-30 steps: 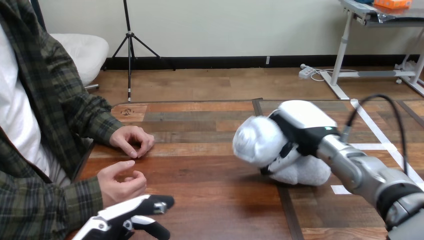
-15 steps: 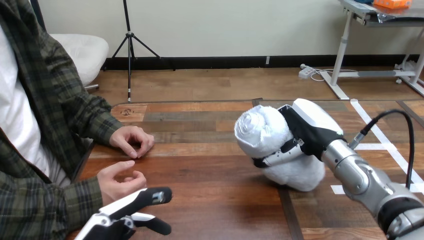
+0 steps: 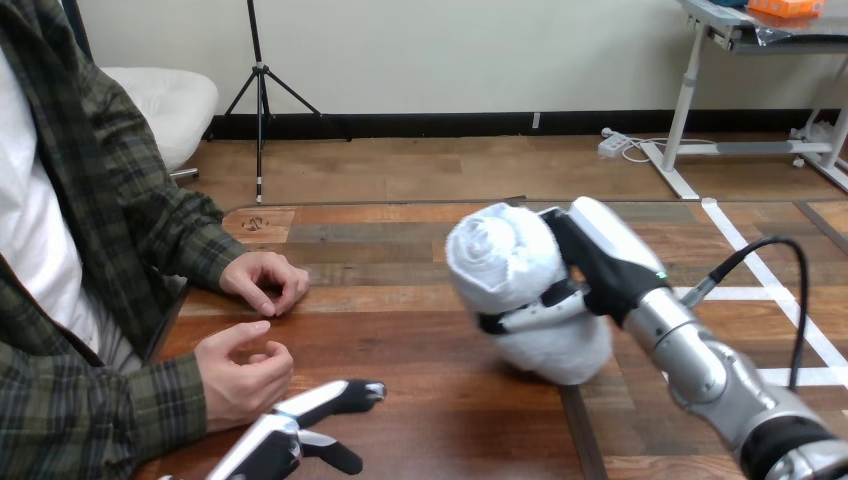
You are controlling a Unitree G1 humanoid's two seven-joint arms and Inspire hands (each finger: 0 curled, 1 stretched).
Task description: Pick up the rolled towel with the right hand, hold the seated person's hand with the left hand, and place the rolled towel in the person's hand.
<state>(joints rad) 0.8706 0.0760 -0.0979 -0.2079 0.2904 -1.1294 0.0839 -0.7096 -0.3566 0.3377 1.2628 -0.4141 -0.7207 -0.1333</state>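
Robot's-eye view across a wooden table point(image 3: 420, 340), person seated at the left; the robot's right hand point(image 3: 605, 260) comes in from the right w/ fingers point(image 3: 520, 318) curled round a white rolled towel point(image 3: 495, 260), spiral end facing the viewer, roll tilted; its lower end sits close to the tabletop and contact can't be told. The left hand point(image 3: 285, 432) is at the bottom edge, fingers straight and relaxed, holding nothing, just beside the person's nearer hand point(image 3: 240, 365) but not round it. That nearer hand rests loosely curled near the table edge; the person's farther hand point(image 3: 265, 280) lies on the table beyond it, well apart from the towel. Judged step: bring the towel across while the left hand takes the nearer hand. To do it well, probably: slide the left fingers under or round the hand gently, no squeeze, and steady it palm up; the curled fingers may need to open first, so wait for room. Hold the roll firm enough that it doesn't unwind, lift the low end clear of the table, approach from above, and let go only once it sits in the palm. Count: 1 rolled towel; 2 robot hands; 2 hands of the person; 1 table.
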